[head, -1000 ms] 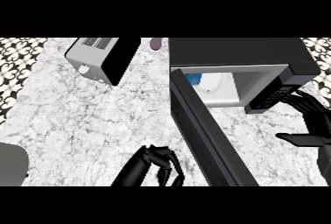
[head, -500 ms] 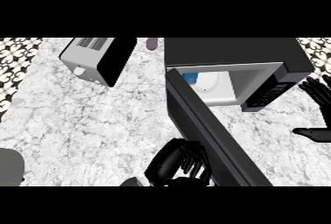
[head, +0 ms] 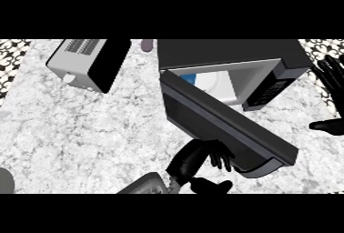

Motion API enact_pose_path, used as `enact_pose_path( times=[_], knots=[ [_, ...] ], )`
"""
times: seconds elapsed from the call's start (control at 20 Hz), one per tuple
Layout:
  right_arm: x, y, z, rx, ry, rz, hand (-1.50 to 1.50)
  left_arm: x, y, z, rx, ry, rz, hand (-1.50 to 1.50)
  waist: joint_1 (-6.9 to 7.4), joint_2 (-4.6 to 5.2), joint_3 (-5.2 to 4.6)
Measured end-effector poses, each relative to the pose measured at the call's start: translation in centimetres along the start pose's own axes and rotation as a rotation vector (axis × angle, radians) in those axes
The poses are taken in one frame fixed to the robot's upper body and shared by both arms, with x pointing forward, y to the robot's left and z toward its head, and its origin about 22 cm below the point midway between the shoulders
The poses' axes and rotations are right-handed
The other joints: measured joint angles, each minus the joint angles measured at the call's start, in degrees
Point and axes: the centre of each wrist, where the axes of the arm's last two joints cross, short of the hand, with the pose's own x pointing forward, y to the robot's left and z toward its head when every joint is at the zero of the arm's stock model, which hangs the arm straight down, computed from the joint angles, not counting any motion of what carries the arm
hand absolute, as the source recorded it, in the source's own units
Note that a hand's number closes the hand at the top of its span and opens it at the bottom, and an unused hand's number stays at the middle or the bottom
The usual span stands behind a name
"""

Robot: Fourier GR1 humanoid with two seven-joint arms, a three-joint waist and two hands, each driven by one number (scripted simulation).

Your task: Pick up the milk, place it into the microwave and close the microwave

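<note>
The black microwave [head: 228,52] stands at the counter's back right. Its door [head: 222,123] is partly swung in, angled across the opening. Inside, a blue part of the milk carton [head: 214,85] shows through the gap; the door hides its lower part. My left hand [head: 189,161] comes up from the lower edge and is open, its fingers [head: 218,157] resting against the door's outer face near the free end. At the right edge, beside the microwave, my right hand [head: 332,79] is open with fingers up and holds nothing.
A silver and black toaster [head: 84,63] sits at the back left. A small greyish object [head: 146,44] lies at the back edge between toaster and microwave. A grey round shape [head: 3,182] shows at the lower left corner. The counter [head: 87,132] is white marble.
My left hand has moved up and right onto the door's outer face, and the door has swung partway in. My right hand has drawn off to the right edge.
</note>
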Motion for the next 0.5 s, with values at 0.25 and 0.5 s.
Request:
enact_pose_path(
  times=[0.25,0.5],
  knots=[
    [1.5,1.1,-2.9,0.092,-0.039,-0.037,-1.50,1.1,1.0,-1.6,0.051,-0.047,0.045,1.50,-2.49,0.66,-0.10],
    [3.0,2.2,-5.4,0.171,-0.076,-0.072,-1.50,2.8,2.4,-3.2,0.099,-0.134,0.098,1.50,-5.27,1.31,-0.16]
  ],
)
